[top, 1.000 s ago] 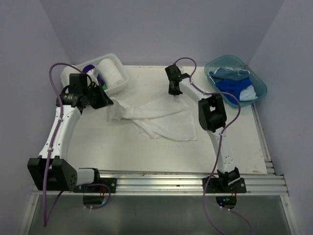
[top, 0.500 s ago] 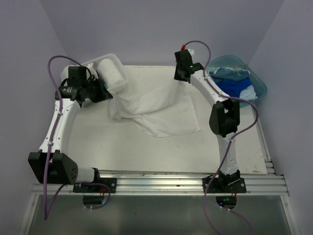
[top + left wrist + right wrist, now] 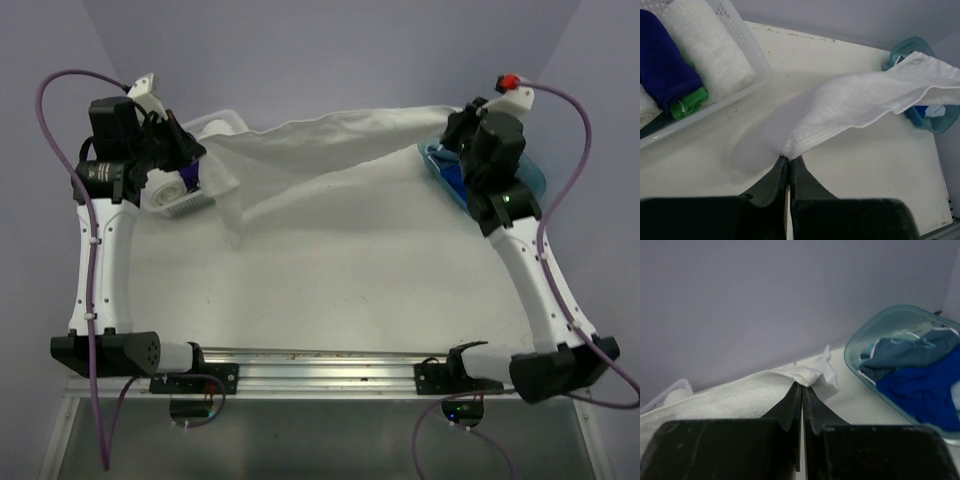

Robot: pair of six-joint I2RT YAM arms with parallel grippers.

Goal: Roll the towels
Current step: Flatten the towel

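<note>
Blue towels [image 3: 450, 178] — half-hidden (right arm [image 3: 497, 150])

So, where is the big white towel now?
The white towel hangs stretched across the far side of the table in the top view, pinched between the left claw by the white basket and the right claw by the teal tub.

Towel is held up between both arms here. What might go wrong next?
1. The left gripper and right gripper each pinch only a thin edge of the towel; stretched between them, it may slip free.
2. A fold hangs beside the basket and might snag it on lowering.
3. The right end is close to the tub and could drop in.
</note>
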